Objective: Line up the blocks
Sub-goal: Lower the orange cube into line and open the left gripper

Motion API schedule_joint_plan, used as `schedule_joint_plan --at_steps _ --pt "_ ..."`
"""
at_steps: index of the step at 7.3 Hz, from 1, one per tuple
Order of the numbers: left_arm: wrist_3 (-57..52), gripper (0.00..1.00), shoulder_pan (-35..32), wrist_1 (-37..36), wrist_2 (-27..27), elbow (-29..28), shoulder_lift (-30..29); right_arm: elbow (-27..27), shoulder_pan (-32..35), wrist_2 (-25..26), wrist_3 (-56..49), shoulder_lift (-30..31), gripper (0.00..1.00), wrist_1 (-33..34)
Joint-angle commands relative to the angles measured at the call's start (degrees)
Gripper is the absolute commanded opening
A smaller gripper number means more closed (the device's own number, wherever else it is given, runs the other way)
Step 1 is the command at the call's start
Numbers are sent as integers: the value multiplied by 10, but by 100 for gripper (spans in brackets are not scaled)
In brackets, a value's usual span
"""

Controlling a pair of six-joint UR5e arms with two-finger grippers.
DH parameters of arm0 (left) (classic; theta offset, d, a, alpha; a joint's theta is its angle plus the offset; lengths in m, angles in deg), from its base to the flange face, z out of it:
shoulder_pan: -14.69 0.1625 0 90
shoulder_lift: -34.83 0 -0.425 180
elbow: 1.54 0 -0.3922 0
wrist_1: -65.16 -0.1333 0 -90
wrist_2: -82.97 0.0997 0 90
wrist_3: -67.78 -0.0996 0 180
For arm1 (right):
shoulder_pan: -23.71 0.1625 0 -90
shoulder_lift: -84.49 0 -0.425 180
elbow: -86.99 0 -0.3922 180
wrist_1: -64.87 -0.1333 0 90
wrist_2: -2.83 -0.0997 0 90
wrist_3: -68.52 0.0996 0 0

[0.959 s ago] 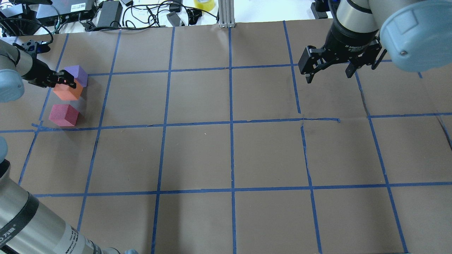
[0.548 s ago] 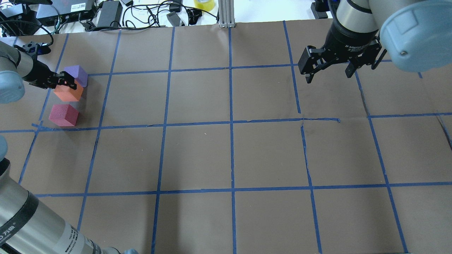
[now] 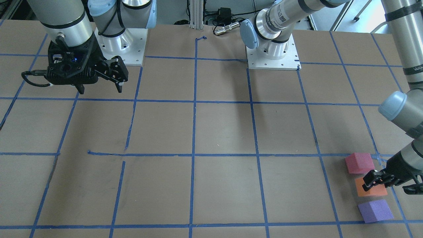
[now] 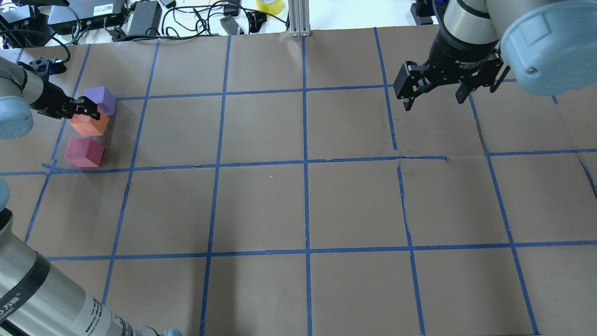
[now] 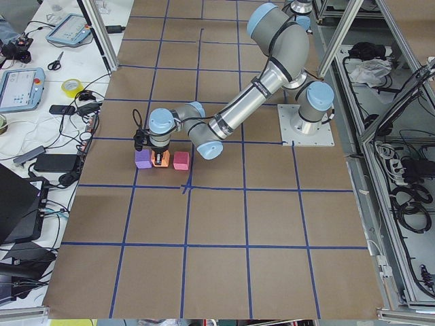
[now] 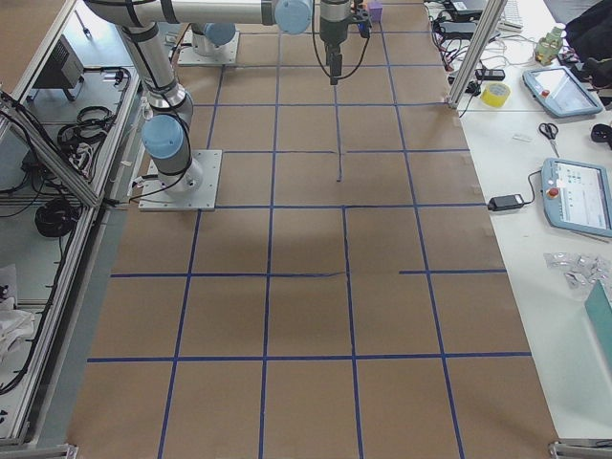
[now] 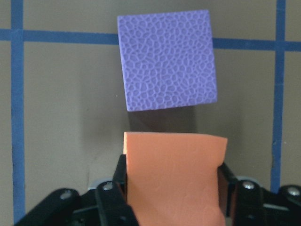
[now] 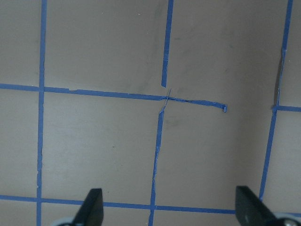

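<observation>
Three foam blocks stand in a close row at the table's far left. The purple block [image 4: 100, 99] [image 7: 167, 59] is farthest, the orange block [image 4: 89, 125] [image 3: 371, 191] is in the middle, and the pinkish-red block [image 4: 84, 152] [image 3: 359, 162] is nearest. My left gripper [image 4: 77, 109] [image 7: 173, 176] is shut on the orange block [image 7: 174, 174], low over the table, with a small gap to the purple one. My right gripper [image 4: 433, 100] [image 3: 100, 90] [image 8: 171, 212] is open and empty, hovering at the far right.
The table is brown paper with a blue tape grid [image 4: 305, 161]. Beyond the far edge lie cables, power bricks [image 4: 144, 16], a yellow tape roll [image 4: 269, 5] and an aluminium post [image 4: 298, 18].
My left gripper has shifted slightly left with the orange block held in it. The purple and pinkish-red blocks and the right arm have not moved.
</observation>
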Motion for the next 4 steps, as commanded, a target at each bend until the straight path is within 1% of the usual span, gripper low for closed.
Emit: schedule_joint_plan --at_steps 1,2,3,4 --pt "-1 37 -1 -10 3 12 -1 0 0 0 0 0 100 0" --pt "0 42 -1 -19 3 14 -2 0 0 1 0 0 100 0" --pt "-1 55 0 -20 2 15 -4 0 0 0 0 0 100 0" --pt "-1 72 0 -20 3 16 -4 0 0 0 1 -1 100 0"
